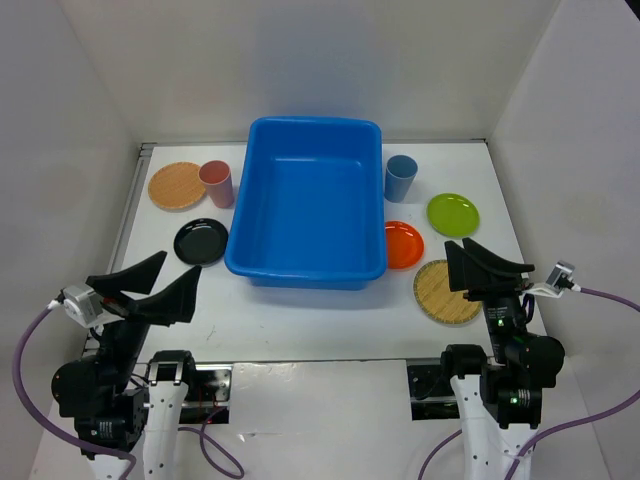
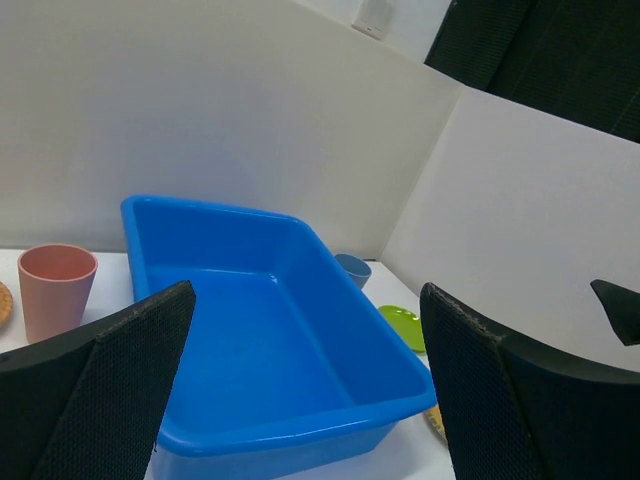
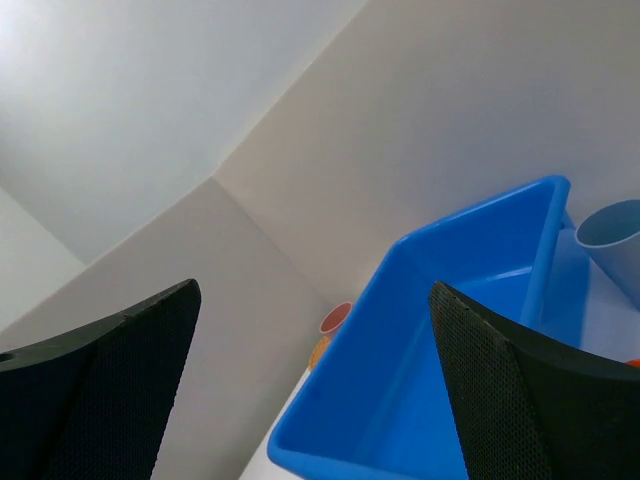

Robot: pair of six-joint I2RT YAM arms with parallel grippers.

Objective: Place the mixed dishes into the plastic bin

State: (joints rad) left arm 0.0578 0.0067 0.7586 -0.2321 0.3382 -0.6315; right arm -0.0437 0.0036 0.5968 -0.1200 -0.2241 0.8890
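Far below right gripper (image 1: 488, 255), spread and empty | tan plate (image 1: 440, 296) lies flat | left gripper (image 1: 180, 264) likewise spread | risk: fingers skid off thin rim.

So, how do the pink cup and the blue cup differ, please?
The round pink cup stands left of the big blue plastic bin, beside a tan woven-look plate; the round blue cup stands right of it, apart from any plate. Both stand upright, outside the bin.
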